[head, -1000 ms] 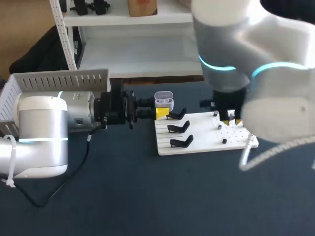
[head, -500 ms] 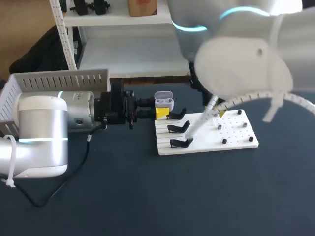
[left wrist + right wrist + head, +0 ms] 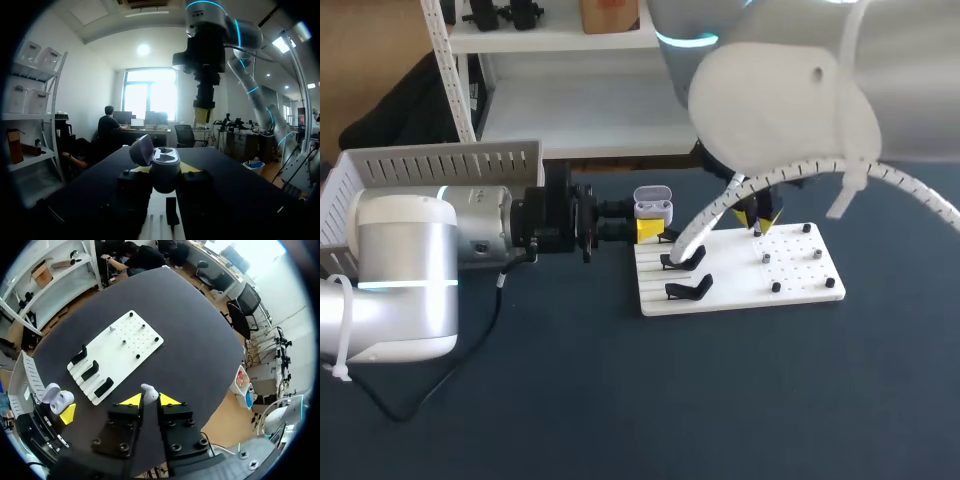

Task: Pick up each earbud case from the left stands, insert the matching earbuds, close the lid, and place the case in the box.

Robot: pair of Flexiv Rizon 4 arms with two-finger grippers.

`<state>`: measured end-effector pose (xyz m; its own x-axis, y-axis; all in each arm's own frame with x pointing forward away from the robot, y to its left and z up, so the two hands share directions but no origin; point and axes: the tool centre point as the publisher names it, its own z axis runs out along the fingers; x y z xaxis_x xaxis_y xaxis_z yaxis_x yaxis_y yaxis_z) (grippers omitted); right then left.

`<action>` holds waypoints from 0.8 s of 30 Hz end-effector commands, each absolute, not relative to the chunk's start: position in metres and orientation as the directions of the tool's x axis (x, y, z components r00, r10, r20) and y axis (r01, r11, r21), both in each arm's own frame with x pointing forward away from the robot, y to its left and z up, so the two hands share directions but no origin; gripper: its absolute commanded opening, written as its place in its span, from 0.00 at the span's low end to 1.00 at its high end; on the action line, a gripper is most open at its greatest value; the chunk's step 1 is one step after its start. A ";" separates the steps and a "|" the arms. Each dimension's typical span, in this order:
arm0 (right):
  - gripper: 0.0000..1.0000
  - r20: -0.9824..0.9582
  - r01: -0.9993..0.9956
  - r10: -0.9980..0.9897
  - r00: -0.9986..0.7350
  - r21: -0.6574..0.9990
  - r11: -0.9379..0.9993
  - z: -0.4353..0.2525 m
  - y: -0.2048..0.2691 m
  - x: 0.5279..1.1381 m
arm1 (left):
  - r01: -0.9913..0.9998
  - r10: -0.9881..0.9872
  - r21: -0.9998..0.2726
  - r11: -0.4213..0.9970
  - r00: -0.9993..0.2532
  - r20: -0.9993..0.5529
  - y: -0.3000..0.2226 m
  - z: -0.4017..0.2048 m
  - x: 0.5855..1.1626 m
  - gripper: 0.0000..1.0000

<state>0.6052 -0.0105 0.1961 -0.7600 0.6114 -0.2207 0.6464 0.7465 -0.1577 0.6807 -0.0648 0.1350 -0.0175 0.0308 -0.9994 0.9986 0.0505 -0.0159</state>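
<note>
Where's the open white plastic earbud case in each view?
Head view: open white plastic earbud case in the left gripper, by the stand end of the white pegboard.
Left wrist view: between its own fingers, above the pegboard.
Right wrist view: beside the pegboard's stand end, beyond the held earbud.
Shared landmark: the pegboard.

I see my left end effector (image 3: 648, 229) gripping the open white earbud case (image 3: 653, 203) just beside the far-left corner of the white board (image 3: 800, 290). My right end effector (image 3: 758, 218) hangs over the board's far edge, near the black pegs (image 3: 688, 289). The white box (image 3: 440, 165) sits at the counter's (image 3: 620, 400) left.
</note>
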 end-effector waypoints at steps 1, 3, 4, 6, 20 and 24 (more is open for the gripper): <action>0.00 -0.199 0.791 0.765 -0.612 -0.147 0.595 0.199 0.001 0.611 | 0.999 0.029 -0.015 0.051 -0.017 -0.999 -0.065 0.135 0.681 0.00; 0.00 -0.139 0.844 0.833 -0.536 -0.118 0.524 0.205 0.009 0.616 | 0.999 0.029 -0.015 0.051 -0.017 -0.999 -0.065 0.135 0.681 0.00; 0.00 -0.136 0.863 0.853 -0.504 -0.107 0.493 0.208 0.014 0.618 | 0.999 0.029 -0.015 0.051 -0.017 -0.999 -0.065 0.135 0.681 0.00; 0.00 -0.104 0.897 0.891 -0.441 -0.091 0.433 0.213 0.022 0.622 | 0.999 0.029 -0.015 0.051 -0.017 -0.999 -0.065 0.135 0.681 0.00; 0.00 -0.091 0.919 0.915 -0.393 -0.070 0.388 0.221 0.061 0.638 | 0.999 0.029 -0.015 0.051 -0.017 -0.999 -0.065 0.135 0.681 0.00; 0.00 -0.075 0.907 0.904 -0.421 -0.038 0.420 0.222 0.069 0.643 | 0.999 0.029 -0.015 0.051 -0.017 -0.999 -0.065 0.135 0.681 0.00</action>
